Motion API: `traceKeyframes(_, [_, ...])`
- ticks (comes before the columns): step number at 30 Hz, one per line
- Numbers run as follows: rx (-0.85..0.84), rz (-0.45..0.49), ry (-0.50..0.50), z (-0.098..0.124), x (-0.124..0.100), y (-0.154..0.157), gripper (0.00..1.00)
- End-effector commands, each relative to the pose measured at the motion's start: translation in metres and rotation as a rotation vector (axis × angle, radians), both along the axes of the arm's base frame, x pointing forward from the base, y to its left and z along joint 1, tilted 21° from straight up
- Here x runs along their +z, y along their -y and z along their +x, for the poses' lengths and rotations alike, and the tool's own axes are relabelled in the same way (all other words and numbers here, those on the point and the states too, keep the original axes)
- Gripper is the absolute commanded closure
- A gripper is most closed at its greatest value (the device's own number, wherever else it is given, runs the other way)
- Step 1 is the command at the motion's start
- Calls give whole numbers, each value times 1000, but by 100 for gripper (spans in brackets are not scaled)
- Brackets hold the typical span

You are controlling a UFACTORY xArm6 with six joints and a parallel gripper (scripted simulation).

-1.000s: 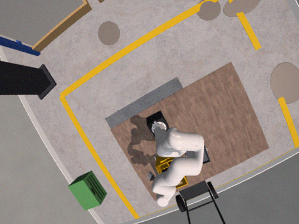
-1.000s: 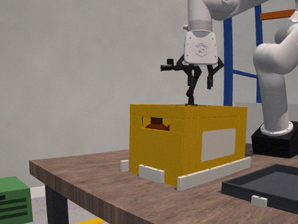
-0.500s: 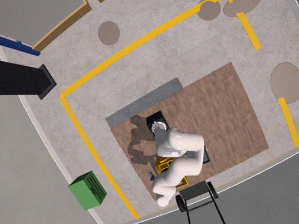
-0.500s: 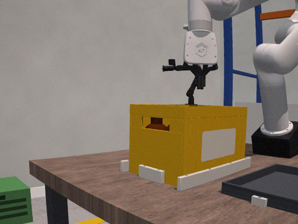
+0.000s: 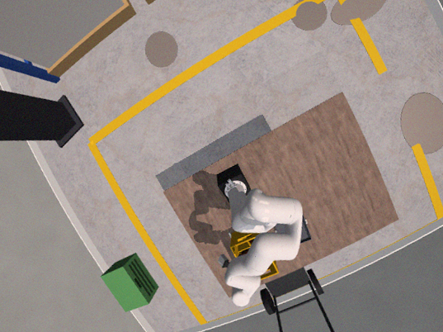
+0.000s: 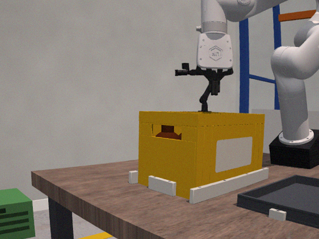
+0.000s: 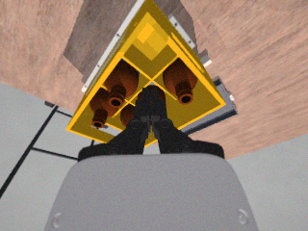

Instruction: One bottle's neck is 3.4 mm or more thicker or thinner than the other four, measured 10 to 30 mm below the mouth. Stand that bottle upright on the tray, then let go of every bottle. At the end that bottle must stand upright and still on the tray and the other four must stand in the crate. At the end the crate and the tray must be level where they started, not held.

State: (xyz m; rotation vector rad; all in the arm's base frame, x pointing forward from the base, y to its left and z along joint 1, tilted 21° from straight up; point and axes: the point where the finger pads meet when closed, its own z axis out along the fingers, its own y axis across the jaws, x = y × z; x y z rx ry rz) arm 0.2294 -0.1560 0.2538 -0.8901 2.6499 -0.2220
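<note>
The top view shows the wide wooden counter (image 5: 321,166) (image 6: 108,201) (image 7: 260,63) with the white arm (image 5: 272,212) (image 6: 293,108) bent over it, hiding much of the work. The yellow crate (image 5: 277,269) (image 6: 167,160) (image 7: 192,120) stands level, and the dark tray (image 5: 307,232) (image 6: 259,208) (image 7: 212,121) lies flat beside it, past the crate's right-hand side as the wrist view has it. No bottle shows on the part of the tray in sight.

The pincer (image 6: 215,91) (image 7: 150,97) points down over the crate, its fingers together with nothing between them.

Five brown bottles appear to be in the crate, long axes upright: a right-hand bottle (image 7: 180,79), an upper left bottle (image 7: 122,82), a lower left bottle (image 7: 99,108), a middle bottle (image 7: 127,115) half covered, and a bottle partly hidden behind the fingertips. That last one lies most nearly in line with the pincer. Which neck is the odd one I cannot tell; any grasp would need the fingers apart, straddling an upright neck from above.
</note>
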Motion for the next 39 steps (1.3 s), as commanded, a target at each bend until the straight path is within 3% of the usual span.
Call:
traceKeyframes(1, [0,-2,2,0,1,0,100])
traceKeyframes(4, [1,-2,1,2,2,-5,100])
traceKeyframes(7, [4,-1,-5,8,2,-43,100])
traceKeyframes(13, [1,-2,2,9,1,-81,100])
traceKeyframes(21, [0,-2,3,9,1,-83,100])
traceKeyframes(22, [0,-2,3,9,1,-83,35])
traceKeyframes(39, [0,-2,3,9,1,-83,35])
